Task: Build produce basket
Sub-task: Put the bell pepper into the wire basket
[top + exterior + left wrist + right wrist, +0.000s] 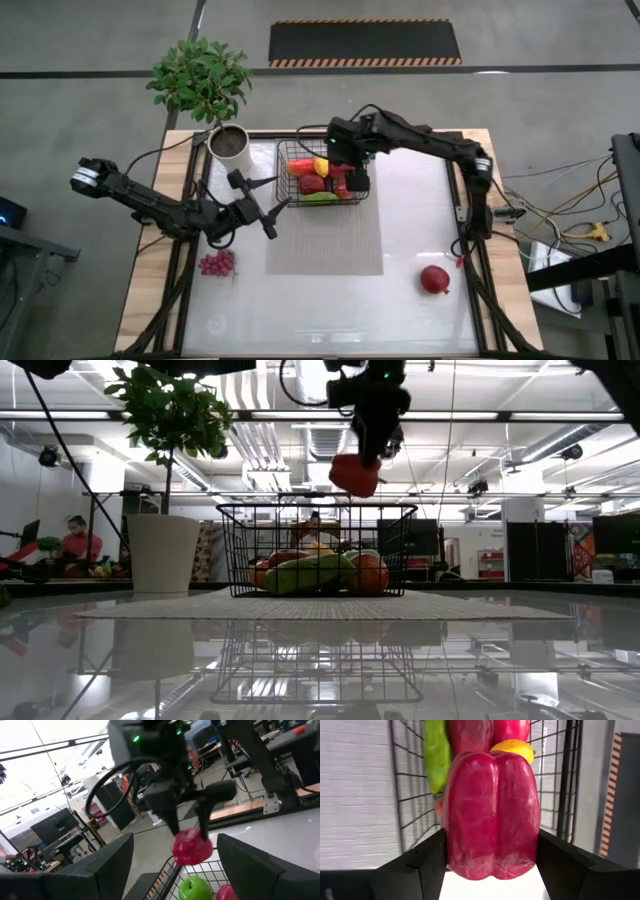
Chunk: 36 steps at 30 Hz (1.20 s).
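The black wire basket [288, 170] [318, 550] stands at the far end of a grey mat and holds a green cucumber [436, 755], a yellow pepper [512, 747], a green apple [192, 887] and red fruit. My right gripper [490, 839] [368, 430] hangs over the basket's right part, shut on a red pepper [492, 815] [355, 473] [356, 182]. My left gripper [270, 207] [172, 870] is open, left of the basket, pointing at it. Purple grapes [217, 263] and a red fruit [435, 279] lie on the table. My right gripper pinches the red pepper between its two fingers [427, 857], one on each side wall of its body [455, 840]. The fingers come from above, pointing down. The pepper hangs below them, lifted clear above the basket's rim [318, 508].
A white pot [230, 148] with a green plant stands at the table's far left, next to the basket. The grey mat [325, 240] reaches toward the near edge. The grapes lie close under my left arm. People show in the room beyond the table.
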Each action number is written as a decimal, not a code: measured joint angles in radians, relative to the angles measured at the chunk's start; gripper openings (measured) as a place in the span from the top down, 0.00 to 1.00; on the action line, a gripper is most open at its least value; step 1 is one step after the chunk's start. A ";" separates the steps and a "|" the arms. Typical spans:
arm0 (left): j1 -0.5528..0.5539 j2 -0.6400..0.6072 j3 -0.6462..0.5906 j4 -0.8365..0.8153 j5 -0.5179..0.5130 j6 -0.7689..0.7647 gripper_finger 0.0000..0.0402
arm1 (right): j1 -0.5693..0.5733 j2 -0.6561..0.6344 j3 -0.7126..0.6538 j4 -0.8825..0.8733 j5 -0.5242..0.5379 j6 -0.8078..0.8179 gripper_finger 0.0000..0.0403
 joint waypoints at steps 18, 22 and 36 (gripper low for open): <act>0.000 0.001 0.000 -0.001 -0.001 0.002 0.33 | -0.089 0.173 0.054 0.016 -0.105 -0.263 0.39; 0.000 0.001 0.000 -0.001 -0.001 0.002 0.33 | -0.089 0.212 0.054 0.021 -0.105 -0.291 0.39; 0.000 0.001 0.000 -0.001 -0.001 0.002 0.33 | -0.085 0.261 0.052 0.084 -0.138 -0.306 0.39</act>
